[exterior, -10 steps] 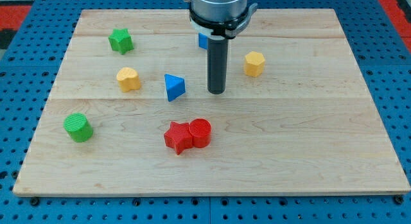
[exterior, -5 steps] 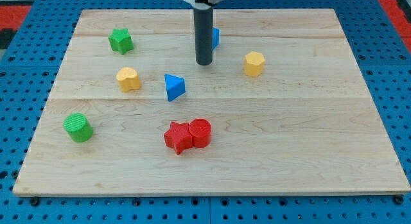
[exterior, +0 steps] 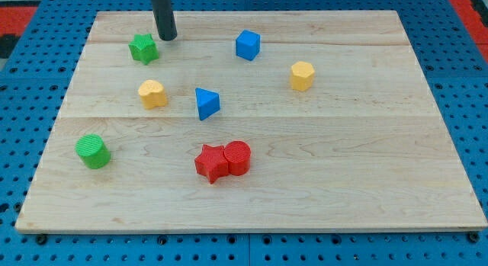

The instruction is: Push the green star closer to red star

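The green star (exterior: 143,49) lies near the board's top left. The red star (exterior: 211,162) lies low in the middle, touching a red cylinder (exterior: 237,157) on its right. My tip (exterior: 167,37) rests on the board just to the upper right of the green star, a small gap away from it. The rod runs up out of the view's top.
A blue cube (exterior: 247,45) sits at the top middle, a blue triangular block (exterior: 205,103) at the centre, a yellow block (exterior: 152,93) left of it, a yellow hexagonal block (exterior: 302,75) on the right, a green cylinder (exterior: 93,152) at the lower left. The wooden board (exterior: 366,159) lies on a blue pegboard.
My tip has moved from the board's middle up and to the left, ending beside the green star. The blue cube is now uncovered. No block has moved.
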`<state>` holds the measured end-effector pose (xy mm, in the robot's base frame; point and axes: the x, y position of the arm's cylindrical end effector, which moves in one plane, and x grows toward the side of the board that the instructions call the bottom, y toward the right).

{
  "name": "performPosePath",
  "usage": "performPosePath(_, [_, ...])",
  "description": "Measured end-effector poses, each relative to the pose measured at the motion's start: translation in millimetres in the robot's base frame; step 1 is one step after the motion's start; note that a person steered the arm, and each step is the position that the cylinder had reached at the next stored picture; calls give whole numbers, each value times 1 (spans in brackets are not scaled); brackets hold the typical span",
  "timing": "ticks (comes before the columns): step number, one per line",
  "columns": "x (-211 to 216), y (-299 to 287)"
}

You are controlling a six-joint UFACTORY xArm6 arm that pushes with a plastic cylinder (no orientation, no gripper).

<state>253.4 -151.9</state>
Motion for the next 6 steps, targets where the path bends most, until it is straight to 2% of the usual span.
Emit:
performPosePath(1, [93, -75])
performPosePath(2, [182, -97])
performPosePath(5, [203, -26])
performPosePath(6, [259, 31])
